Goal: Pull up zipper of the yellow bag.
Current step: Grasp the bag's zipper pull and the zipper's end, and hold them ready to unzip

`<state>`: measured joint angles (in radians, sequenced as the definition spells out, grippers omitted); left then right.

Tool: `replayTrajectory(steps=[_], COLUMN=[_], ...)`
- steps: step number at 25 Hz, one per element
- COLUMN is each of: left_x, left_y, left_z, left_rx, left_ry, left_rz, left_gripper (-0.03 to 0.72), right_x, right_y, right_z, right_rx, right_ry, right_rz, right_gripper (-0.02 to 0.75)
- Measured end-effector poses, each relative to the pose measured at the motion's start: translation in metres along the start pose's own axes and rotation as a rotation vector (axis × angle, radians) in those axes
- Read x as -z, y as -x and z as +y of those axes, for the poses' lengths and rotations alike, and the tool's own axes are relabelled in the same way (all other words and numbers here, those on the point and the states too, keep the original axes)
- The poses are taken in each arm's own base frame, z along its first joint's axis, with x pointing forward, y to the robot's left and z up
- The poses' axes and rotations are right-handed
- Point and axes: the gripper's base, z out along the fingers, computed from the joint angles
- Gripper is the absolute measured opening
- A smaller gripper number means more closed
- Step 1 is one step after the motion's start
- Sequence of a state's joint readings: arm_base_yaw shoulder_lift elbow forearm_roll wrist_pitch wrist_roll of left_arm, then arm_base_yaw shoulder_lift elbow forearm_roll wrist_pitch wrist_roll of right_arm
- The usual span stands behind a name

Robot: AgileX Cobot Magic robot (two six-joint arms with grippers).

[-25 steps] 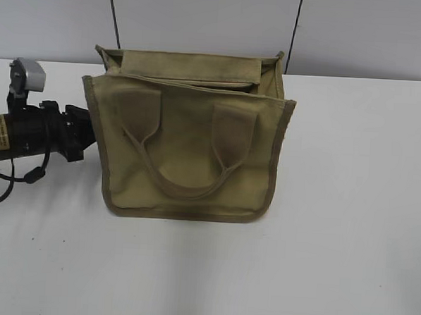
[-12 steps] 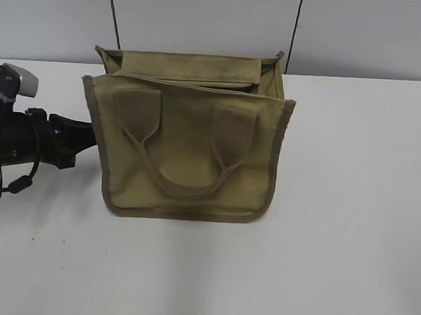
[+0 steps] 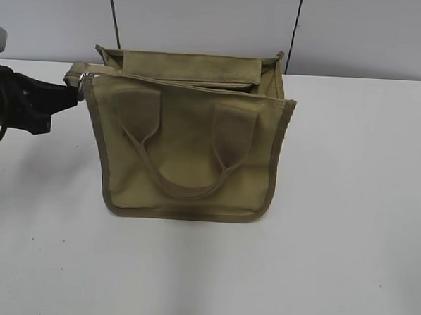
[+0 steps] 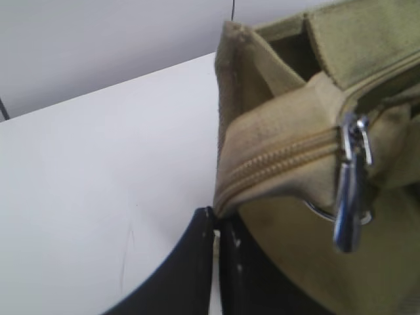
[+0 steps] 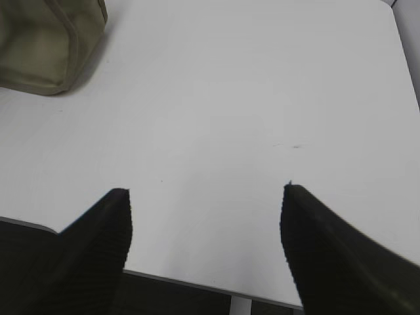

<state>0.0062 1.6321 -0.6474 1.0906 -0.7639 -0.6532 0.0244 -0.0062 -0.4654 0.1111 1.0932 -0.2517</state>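
The yellow bag [image 3: 186, 149] stands upright mid-table, its top mouth gaping open. My left gripper [image 3: 74, 95] is at the bag's top left corner. In the left wrist view the left gripper [image 4: 215, 216] is shut on the fabric end of the zipper [image 4: 282, 154], whose closed teeth run right to the silver pull [image 4: 351, 197] hanging just beyond. My right gripper [image 5: 205, 193] is open and empty over bare table; it does not show in the exterior view. One bottom corner of the bag [image 5: 46, 46] shows at the top left of the right wrist view.
The white table [image 3: 347, 242] spreads around the bag. A grey wall with dark vertical seams [image 3: 295, 31] stands right behind it. The table's near edge [image 5: 197, 282] shows below my right fingers.
My left gripper has risen from beside the bag's left side to its top left corner and drawn back left, with the zipper's end tab now pulled out from the corner. The bag has stayed put.
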Motion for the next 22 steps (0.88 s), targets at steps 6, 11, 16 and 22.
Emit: replayTrajectory(steps=[6, 11, 16, 22], left_x=[0.021, 0.033, 0.041, 0.044], left_y=[0.021, 0.035, 0.042, 0.046], left_z=[-0.002, -0.008, -0.01, -0.012], left_rx=[-0.032, -0.043, -0.055, -0.052], left_ry=[0.082, 0.096, 0.111, 0.118], left_rz=[0.015, -0.007, -0.016, -0.038], left_gripper=[-0.01, -0.01, -0.01, -0.01], right_x=[0.0, 0.0, 0.0, 0.0], right_y=[0.0, 0.0, 0.0, 0.001], right_z=[0.0, 0.0, 0.0, 0.005], right_rx=[0.0, 0.0, 0.0, -0.028], right_ry=[0.0, 0.0, 0.0, 0.059], right_rz=[0.0, 0.0, 0.0, -0.015], right_gripper=[0.543, 0.543, 0.543, 0.543])
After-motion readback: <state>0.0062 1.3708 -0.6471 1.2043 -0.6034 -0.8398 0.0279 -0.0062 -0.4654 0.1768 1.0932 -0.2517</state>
